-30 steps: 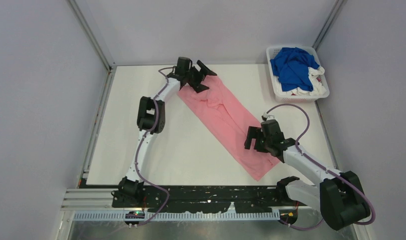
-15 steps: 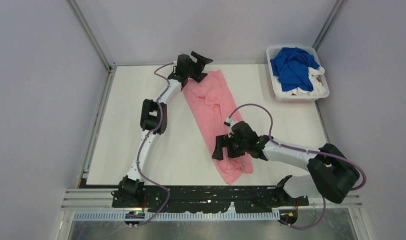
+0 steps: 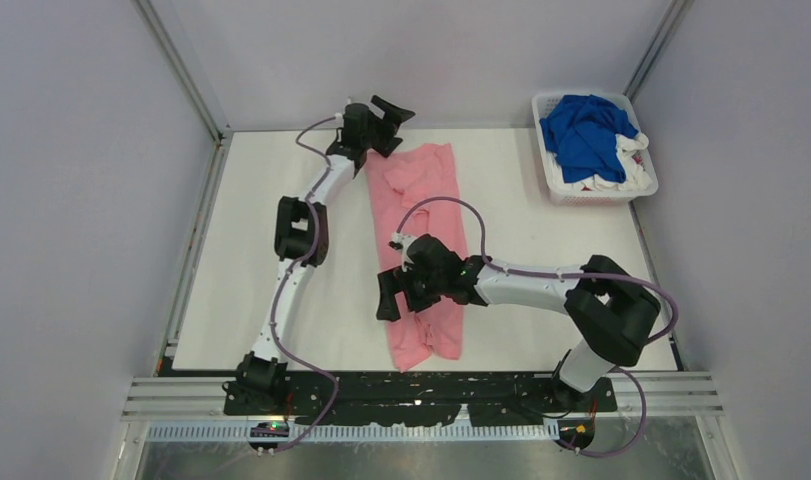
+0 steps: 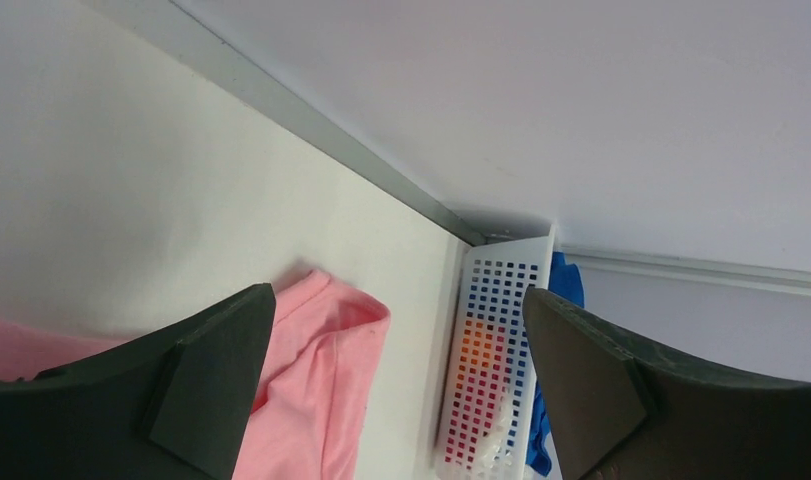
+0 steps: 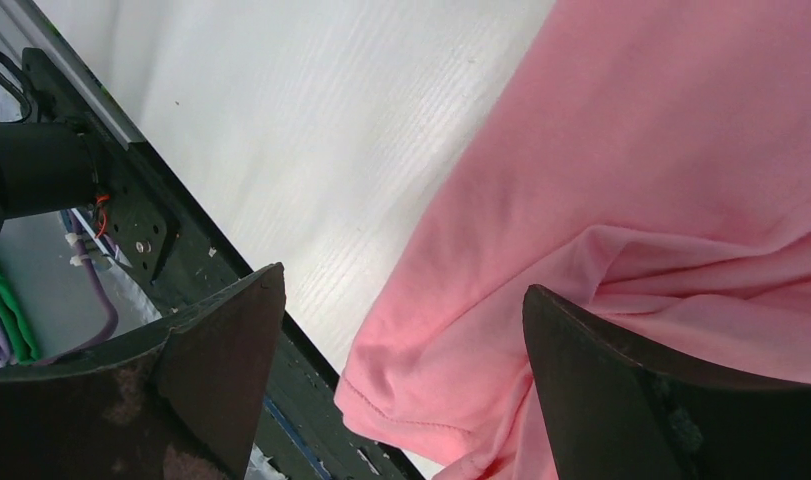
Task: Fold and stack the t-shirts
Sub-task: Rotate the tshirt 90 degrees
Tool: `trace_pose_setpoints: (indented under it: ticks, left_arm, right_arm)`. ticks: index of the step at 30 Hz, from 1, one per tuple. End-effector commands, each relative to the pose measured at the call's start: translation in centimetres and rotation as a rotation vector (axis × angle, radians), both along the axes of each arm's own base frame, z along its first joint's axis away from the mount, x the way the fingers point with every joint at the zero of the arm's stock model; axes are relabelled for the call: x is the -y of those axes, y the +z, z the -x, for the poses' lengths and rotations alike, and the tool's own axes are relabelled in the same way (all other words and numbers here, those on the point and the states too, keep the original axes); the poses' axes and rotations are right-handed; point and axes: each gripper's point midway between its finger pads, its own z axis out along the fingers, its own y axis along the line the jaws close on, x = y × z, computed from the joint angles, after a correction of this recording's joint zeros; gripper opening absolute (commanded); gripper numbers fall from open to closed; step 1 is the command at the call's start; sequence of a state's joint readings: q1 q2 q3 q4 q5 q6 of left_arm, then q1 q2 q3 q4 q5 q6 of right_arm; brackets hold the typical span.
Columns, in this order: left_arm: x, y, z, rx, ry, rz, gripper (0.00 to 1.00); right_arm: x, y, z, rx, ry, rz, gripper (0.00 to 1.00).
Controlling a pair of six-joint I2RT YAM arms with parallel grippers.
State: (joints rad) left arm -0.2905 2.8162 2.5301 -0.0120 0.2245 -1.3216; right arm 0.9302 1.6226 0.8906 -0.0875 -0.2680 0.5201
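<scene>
The light pink t-shirt [image 3: 426,250] lies as a long rumpled strip from the table's far middle to its near edge. It also shows in the left wrist view [image 4: 311,400] and the right wrist view [image 5: 631,190]. My left gripper [image 3: 393,122] [image 4: 401,380] is open and empty, just above the shirt's far end. My right gripper [image 3: 391,297] [image 5: 401,370] is open and hovers over the left edge of the shirt's near part, with no cloth between the fingers. The royal blue t-shirt [image 3: 584,130] and white t-shirts [image 3: 626,175] lie bunched in the basket.
The white slatted basket [image 3: 547,165] stands at the far right corner and shows in the left wrist view [image 4: 491,350]. The black rail [image 3: 431,400] [image 5: 171,250] runs along the table's near edge, right by the shirt's near hem. Grey walls enclose the table.
My right arm has swept left across the table, and the pink shirt's near end has swung left with it, from a diagonal to nearly straight. My left gripper has shifted slightly back and left.
</scene>
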Motion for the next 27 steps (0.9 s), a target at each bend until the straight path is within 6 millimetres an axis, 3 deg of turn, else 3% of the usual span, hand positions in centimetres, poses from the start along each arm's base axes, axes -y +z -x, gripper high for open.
trace_pose_setpoints:
  ticks: [1, 3, 4, 5, 7, 9, 10, 14, 17, 19, 24, 27]
  left_arm:
    - [0.2, 14.7, 2.0, 0.269, -0.098, 0.000, 0.99]
    - [0.6, 18.4, 4.0, 0.328, -0.163, -0.018, 0.99]
    - [0.9, 18.9, 4.9, 0.339, -0.198, -0.032, 0.99]
    - [1.0, 20.5, 6.2, 0.362, -0.233, -0.044, 0.99]
    - [1.4, 23.6, 9.8, 0.407, -0.319, -0.080, 0.99]
    - [1.4, 24.7, 13.3, 0.413, -0.385, -0.135, 0.99]
    - [1.3, 23.2, 15.0, 0.374, -0.414, -0.168, 0.99]
    - [-0.7, 20.6, 22.2, 0.331, -0.438, -0.263, 0.99]
    - [-2.2, 18.6, 28.3, 0.328, -0.426, -0.311, 0.99]
    - [-3.1, 16.1, 31.6, 0.289, -0.410, -0.365, 0.99]
    - [-4.8, 11.1, 38.1, 0.155, -0.427, -0.507, 0.99]
    - [-5.6, 10.2, 40.6, 0.132, -0.428, -0.576, 0.99]
  right_arm:
    - [0.0, 3.6, -1.7, 0.115, -0.045, -0.031, 0.96]
    - [1.7, 4.3, -2.2, 0.163, -0.096, 0.005, 0.96]
    - [2.4, 5.4, -2.6, 0.200, -0.131, 0.005, 0.95]
    - [3.5, 4.9, -2.3, 0.198, -0.141, 0.033, 0.95]
    - [5.1, 6.0, -2.1, 0.220, -0.183, 0.019, 0.95]
    - [6.8, 5.6, -1.8, 0.203, -0.224, 0.019, 0.95]
    - [7.2, 5.2, -1.5, 0.189, -0.231, 0.020, 0.95]
    - [8.9, 2.4, 0.1, 0.106, -0.246, 0.027, 0.95]
    - [8.9, 1.2, 0.7, 0.069, -0.237, 0.016, 0.95]
    - [8.9, 0.2, 1.2, 0.039, -0.225, 0.030, 0.95]
    - [10.8, -3.2, 3.1, -0.058, -0.230, 0.134, 0.95]
    - [13.1, -4.6, 4.5, -0.092, -0.269, 0.202, 0.96]
